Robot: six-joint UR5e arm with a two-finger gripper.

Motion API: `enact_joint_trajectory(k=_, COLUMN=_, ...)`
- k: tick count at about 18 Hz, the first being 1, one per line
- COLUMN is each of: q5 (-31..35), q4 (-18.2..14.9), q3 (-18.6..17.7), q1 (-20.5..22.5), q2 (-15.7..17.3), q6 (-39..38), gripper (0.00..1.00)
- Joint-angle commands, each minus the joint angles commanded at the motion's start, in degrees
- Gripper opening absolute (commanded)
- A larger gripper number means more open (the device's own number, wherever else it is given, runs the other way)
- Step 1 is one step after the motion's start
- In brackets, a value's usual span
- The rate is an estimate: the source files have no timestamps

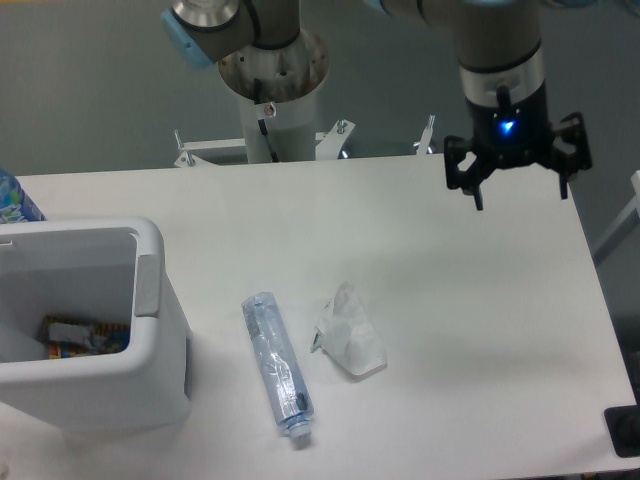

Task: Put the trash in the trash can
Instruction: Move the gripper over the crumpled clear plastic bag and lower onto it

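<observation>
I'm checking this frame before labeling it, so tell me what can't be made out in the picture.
- Large white rectangular plastic trash can: its left side is cut off by the frame edge, and its wall hides most of the colourful packet inside.
- Blue patterned object at the left edge: mostly out of frame, unidentifiable.
- Flattened clear bluish plastic bottle: label too small to read.
- Black two-finger gripper: fingertips small and dark.
</observation>
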Motion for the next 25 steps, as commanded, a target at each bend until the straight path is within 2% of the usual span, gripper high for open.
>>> enact_joint_trajectory(k=2, q5=-0.01, q4=2.56, q3=-2.64, q1=-0.87, q2=-0.44, q6=-4.12, gripper=1.00)
enact_joint_trajectory(k=3, q5=-0.01, q4=2.74, q3=-3.44, q1=-1.58, q2=-0.61, q6=-5.27, gripper=1.00)
enact_joint_trajectory(k=5, q5=-0.36, q4=2.66, q3=-3.97, q1=-3.94, q2=-1.84, q6=-5.63, gripper=1.00)
enact_joint_trajectory(k=10, q5=-3.08, q4=2.39, q3=-4.76, q1=-7.29, q2=-7.37, q6=-8.96, gripper=1.00)
enact_joint_trajectory(k=14, q5=-6.06, q4=2.57, q3=-6.95, q1=-8.17, q2=-9.75, q6=-11.61, gripper=1.00)
enact_joint_trajectory(k=17, q5=-9.58, q4=2.83, q3=-7.22, q1=-8.61, q2=-11.77, q6=-13.97, gripper=1.00)
enact_joint_trajectory(k=25, q5=-9.68, q4=3.18, q3=-7.14, q1=-11.68, q2=-15.46, q6=-16.71, gripper=1.00)
